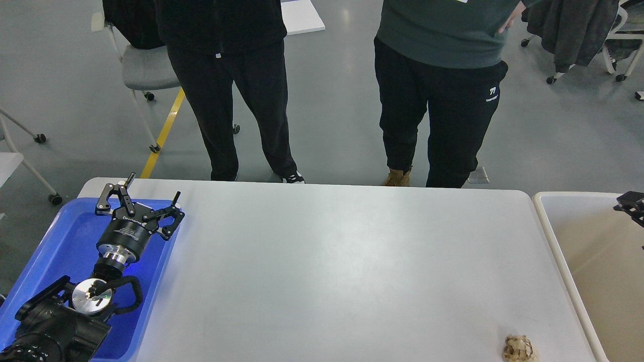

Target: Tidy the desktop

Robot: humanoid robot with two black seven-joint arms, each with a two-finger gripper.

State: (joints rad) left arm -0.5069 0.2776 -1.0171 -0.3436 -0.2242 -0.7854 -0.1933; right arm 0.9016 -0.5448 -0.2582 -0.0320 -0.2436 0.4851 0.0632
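Observation:
The desktop (342,261) is a wide light-grey tabletop filling the lower view. A small crumpled brown paper wad (518,348) lies on it near the front right corner. My left gripper (154,184) is open and empty, hovering over the far end of the blue tray (65,236) at the table's left edge. Only a small black part of my right gripper (631,203) shows at the right edge, over the beige bin (553,241); its fingers cannot be told apart.
Two people in dark trousers stand just behind the table's far edge. A wheeled chair (146,70) stands behind them at the left. The bin's visible inside looks bare.

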